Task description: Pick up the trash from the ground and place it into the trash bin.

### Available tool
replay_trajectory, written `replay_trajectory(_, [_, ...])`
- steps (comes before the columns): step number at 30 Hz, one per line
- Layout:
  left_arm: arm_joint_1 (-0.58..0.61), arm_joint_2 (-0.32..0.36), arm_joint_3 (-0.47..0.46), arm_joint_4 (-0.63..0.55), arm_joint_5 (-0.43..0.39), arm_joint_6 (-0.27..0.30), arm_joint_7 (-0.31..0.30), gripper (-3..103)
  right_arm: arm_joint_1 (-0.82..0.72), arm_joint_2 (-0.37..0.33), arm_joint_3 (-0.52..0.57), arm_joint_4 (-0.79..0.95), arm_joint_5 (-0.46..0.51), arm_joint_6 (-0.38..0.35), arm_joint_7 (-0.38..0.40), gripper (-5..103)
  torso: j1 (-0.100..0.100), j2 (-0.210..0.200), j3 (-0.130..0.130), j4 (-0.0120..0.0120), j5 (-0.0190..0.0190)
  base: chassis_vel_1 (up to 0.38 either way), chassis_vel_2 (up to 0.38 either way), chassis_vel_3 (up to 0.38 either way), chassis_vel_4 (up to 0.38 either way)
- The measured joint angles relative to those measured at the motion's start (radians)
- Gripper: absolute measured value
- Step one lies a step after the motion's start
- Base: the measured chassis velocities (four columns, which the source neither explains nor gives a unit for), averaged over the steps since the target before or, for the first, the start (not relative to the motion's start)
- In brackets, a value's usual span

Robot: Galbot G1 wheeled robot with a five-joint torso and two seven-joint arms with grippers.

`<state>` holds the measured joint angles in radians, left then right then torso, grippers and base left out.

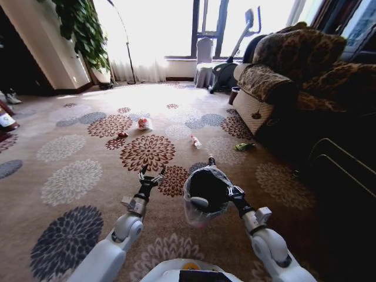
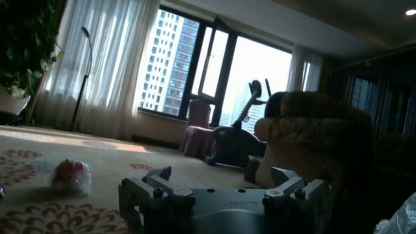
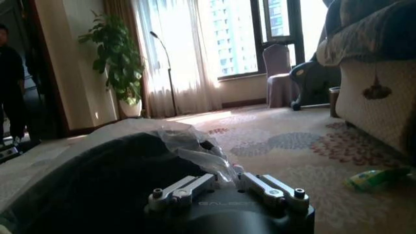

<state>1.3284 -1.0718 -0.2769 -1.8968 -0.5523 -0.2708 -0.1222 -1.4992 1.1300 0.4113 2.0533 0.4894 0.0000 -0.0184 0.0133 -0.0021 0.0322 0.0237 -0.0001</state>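
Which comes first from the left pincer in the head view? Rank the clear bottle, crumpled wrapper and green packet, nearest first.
1. Clear bottle, ahead and to the right of the left pincer.
2. Crumpled wrapper, straight ahead, farther up the carpet.
3. Green packet, far right, by the sofa.

1. Open carpet point(image 1: 88, 153) ahead of the left claw point(image 1: 151, 174); nothing stands between it and the crumpled wrapper point(image 1: 144, 123) or the small red piece point(image 1: 122, 134).
2. The right claw point(image 1: 230, 192) is pinched on the trash bin point(image 1: 207, 189), which blocks its forward reach.
3. The sofa point(image 1: 294, 76) walls off the right side; the green packet point(image 1: 244, 146) lies close to its base.
4. The clear bottle point(image 1: 195, 141) lies on bare floor, free all around.
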Motion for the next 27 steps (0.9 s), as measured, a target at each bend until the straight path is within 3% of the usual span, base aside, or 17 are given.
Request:
replay_trajectory(12, [0.000,-0.002,0.004,0.017,-0.020,0.027,-0.011,100,0.002,0.005,-0.010,0.001,-0.008,0.038,0.001,0,0.000,0.000,0.000,-0.0001,0.0010,-0.252,-0.257,0.250,0.246])
replay_trajectory(20, [-0.036,-0.036,0.020,0.109,-0.028,0.120,-0.117,100,-0.011,0.001,-0.010,0.016,-0.012,0.033,0.000,0,0.000,0.000,0.000,0.0010,0.0000,0.024,0.031,-0.017,-0.013])
replay_trajectory(27, [-0.096,-0.047,0.052,0.190,-0.020,0.165,-0.142,100,-0.014,-0.001,-0.011,0.021,-0.015,0.031,0.000,0,0.000,0.000,0.000,0.0001,0.0002,-0.021,0.021,0.004,-0.021])
